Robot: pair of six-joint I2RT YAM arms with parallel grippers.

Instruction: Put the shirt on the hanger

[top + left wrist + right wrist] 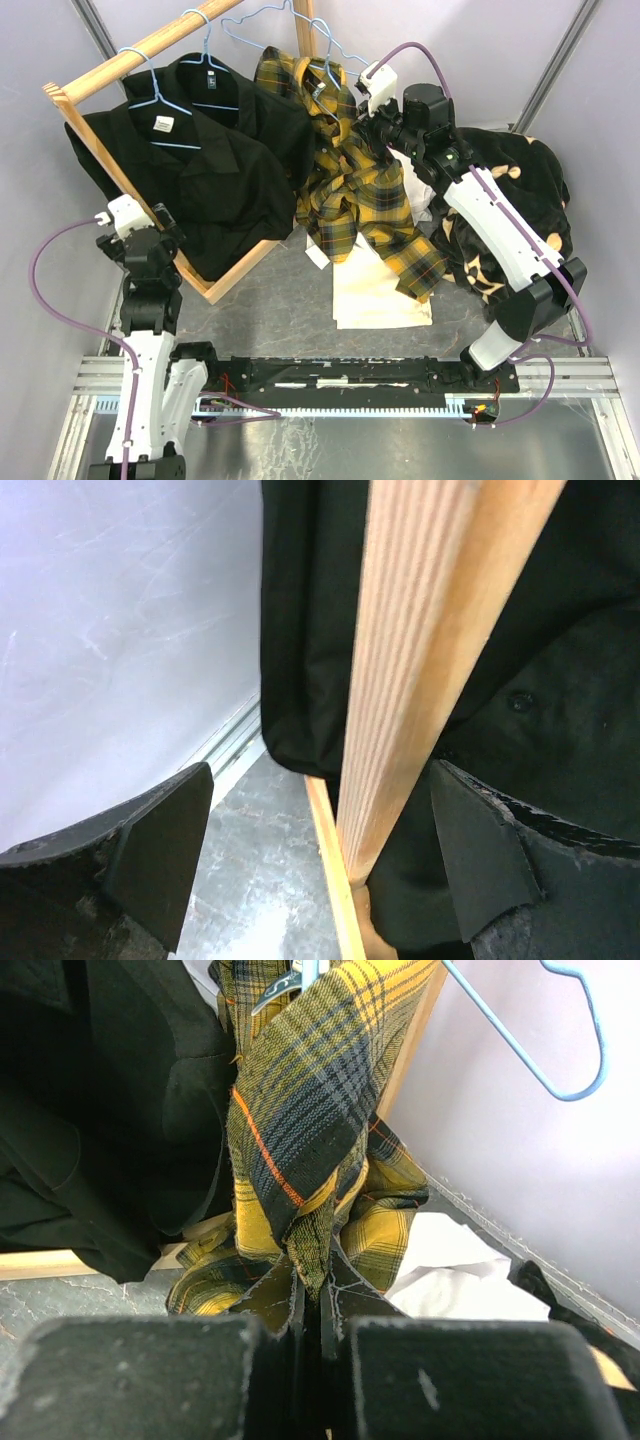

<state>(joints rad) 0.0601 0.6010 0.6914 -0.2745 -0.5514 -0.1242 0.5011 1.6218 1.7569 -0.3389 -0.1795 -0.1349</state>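
Note:
The yellow-and-black plaid shirt point(352, 185) hangs bunched at the right end of the wooden rack, its lower part trailing onto the table. A light-blue wire hanger point(327, 50) rises from its collar area. My right gripper point(366, 125) is shut on a fold of the shirt, which shows in the right wrist view point(300, 1120) pinched between the fingertips point(320, 1295). A blue hanger point(540, 1060) shows against the wall there. My left gripper point(165, 228) is open and empty at the rack's near leg; in the left wrist view point(320, 865) the wooden post point(420, 680) stands between its fingers.
Black shirts point(200, 150) hang on blue hangers on the wooden rack point(150, 45) at the left. A cream-white shirt point(375, 290) lies on the table under the plaid one. A black-and-cream patterned garment point(520, 190) lies under the right arm. Grey walls enclose the space.

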